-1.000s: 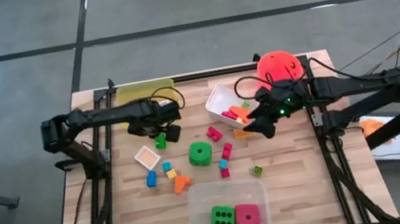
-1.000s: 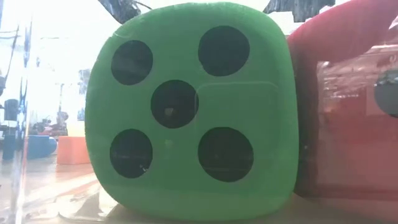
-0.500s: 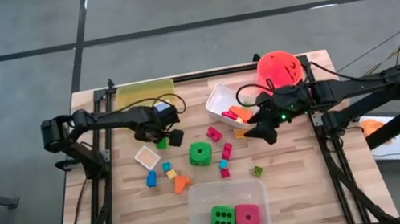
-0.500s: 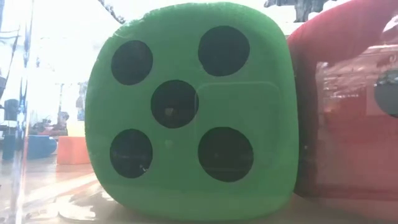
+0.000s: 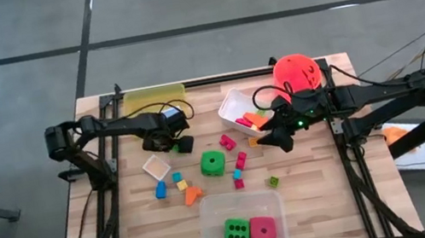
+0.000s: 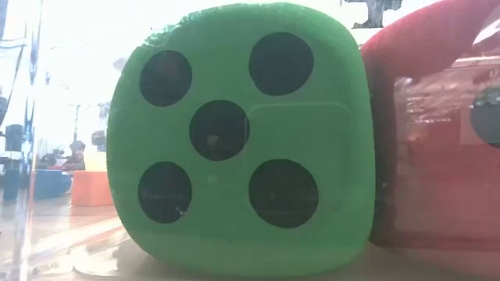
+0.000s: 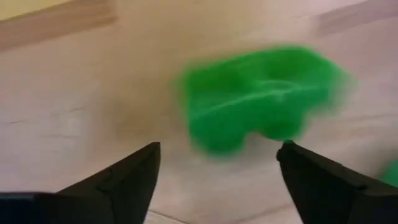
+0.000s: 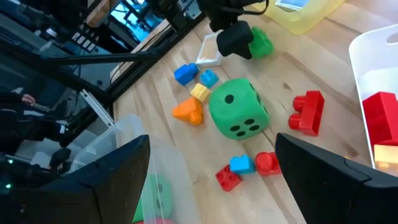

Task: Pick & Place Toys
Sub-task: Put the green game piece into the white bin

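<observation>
High view: hovering with the left end effector [image 5: 177,146] low over a small green block [image 5: 172,149] on the left half of the table [image 5: 322,204], just in front of the yellow tub [image 5: 155,98]; holding the right end effector [image 5: 273,136] released and empty beside the white tub [image 5: 229,101]; showing a green die [image 5: 212,163] sitting alone mid-table, with a beige tile [image 5: 155,166], a blue block [image 5: 160,190], an orange block [image 5: 192,195] and pink blocks [image 5: 240,163] scattered close around it; keeping a second green die [image 5: 234,233] and a pink die [image 5: 262,230] side by side in the clear tub [image 5: 239,201] at the near edge; leaving bare wood along the table's right and left near corners.

Low view: filling about half the picture with the five-dot face of the second green die [image 6: 234,140]; cutting off the pink die [image 6: 437,133] at the right edge; hiding almost all of the table behind them.

Left wrist view: framing the small green block [image 7: 261,99], badly blurred, just ahead of the spread fingers [image 7: 130,174]; not clamping it, with a gap showing on one side.

Right wrist view: spreading the dark fingers [image 8: 336,174] wide with nothing between; looking across at the green die [image 8: 239,115], a red block [image 8: 308,112] near it, and the left end effector [image 8: 235,38] farther off, low over the small green block [image 8: 261,43].
</observation>
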Controlling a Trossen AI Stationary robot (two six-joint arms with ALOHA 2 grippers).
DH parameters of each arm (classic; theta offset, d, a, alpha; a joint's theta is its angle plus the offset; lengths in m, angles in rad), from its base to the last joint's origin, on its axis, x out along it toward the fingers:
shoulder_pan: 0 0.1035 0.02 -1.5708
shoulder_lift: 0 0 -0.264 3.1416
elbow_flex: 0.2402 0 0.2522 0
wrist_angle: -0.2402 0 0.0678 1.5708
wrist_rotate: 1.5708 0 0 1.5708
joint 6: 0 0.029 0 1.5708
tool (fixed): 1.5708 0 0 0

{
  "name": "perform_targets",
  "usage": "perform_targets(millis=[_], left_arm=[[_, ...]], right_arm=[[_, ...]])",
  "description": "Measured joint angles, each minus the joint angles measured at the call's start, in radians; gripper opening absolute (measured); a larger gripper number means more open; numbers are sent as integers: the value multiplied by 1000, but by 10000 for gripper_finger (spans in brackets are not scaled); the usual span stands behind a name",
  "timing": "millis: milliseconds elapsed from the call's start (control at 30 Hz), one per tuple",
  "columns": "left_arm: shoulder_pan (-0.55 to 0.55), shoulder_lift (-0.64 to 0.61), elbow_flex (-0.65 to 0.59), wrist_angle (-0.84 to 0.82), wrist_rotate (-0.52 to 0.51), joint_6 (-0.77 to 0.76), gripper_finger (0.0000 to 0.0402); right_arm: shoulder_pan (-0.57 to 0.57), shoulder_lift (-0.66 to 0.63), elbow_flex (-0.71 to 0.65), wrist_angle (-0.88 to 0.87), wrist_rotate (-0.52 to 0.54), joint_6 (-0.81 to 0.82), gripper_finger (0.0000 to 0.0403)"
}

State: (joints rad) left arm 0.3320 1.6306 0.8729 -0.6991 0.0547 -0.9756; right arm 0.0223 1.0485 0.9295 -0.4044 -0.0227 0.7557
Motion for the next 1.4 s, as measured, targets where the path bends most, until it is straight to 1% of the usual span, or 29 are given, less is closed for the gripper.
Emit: perform_targets(millis=[133,267,333,400,533,600,767,867,967,1067,1133,1267,1300,1400], left_arm=[[0,-6,4,37,2,0,272],[2,-5,2,40,-4,42,255],[2,-5,2,37,-10,80,253],[2,-5,2,37,-10,77,253],[11,-5,6,40,-8,-31,253],[11,-5,9,46,15,-82,253],[11,-5,25,52,73,-123,253],[10,-6,44,52,97,-111,253],[9,-6,75,50,121,-21,253],[9,-6,110,20,137,-4,253],[9,-7,129,4,132,-75,253],[25,-7,132,18,110,-339,253],[29,-7,130,31,101,-382,253],[35,-7,126,35,73,-428,253]], right_arm=[[0,0,0,0,0,5,337],[0,0,0,0,0,23,337],[0,0,0,0,0,24,337],[0,0,0,0,-1,24,337],[0,0,0,0,-1,24,337],[0,0,0,0,-1,24,337],[0,0,0,0,-1,23,337],[0,0,0,0,-1,23,337],[0,0,0,0,-1,23,337],[0,0,0,0,-1,23,337],[0,0,0,0,-1,25,337],[0,0,0,0,-1,52,337],[0,0,0,0,-2,54,337],[0,0,0,0,-2,54,337]])
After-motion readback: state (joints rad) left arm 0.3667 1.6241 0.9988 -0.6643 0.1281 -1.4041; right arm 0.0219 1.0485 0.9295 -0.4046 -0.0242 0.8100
